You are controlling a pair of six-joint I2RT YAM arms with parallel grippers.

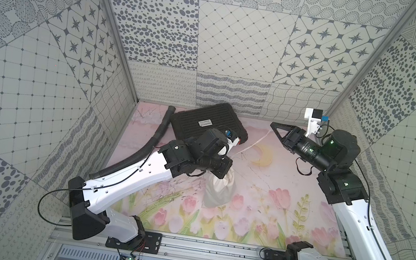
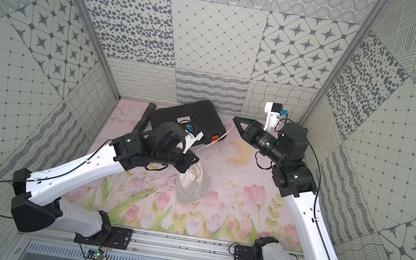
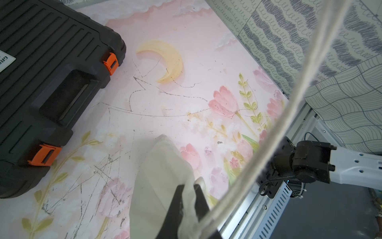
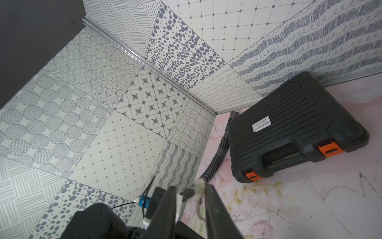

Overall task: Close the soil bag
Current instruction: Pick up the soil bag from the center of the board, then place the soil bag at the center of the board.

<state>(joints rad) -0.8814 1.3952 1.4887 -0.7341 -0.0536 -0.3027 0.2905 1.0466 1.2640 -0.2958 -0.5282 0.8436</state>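
Note:
The soil bag (image 1: 220,191) (image 2: 192,187) is a cream cloth pouch hanging above the flowered mat near the middle. My left gripper (image 1: 226,174) (image 3: 189,186) is shut on its bunched neck, with cloth squeezed between the black fingers. A thin white cord (image 1: 250,146) (image 3: 289,107) rises from the bag's mouth toward my right gripper (image 1: 272,124) (image 4: 190,187), which hangs above the mat's far side. Its jaws stand apart; the cord's frayed end (image 4: 199,184) lies against the inside of one finger.
A black ribbed case (image 1: 207,125) (image 4: 289,128) with orange latches lies at the back, just behind the left wrist. A black corrugated hose (image 1: 142,149) runs along the left edge. Patterned walls close three sides; a metal rail (image 1: 211,248) borders the front.

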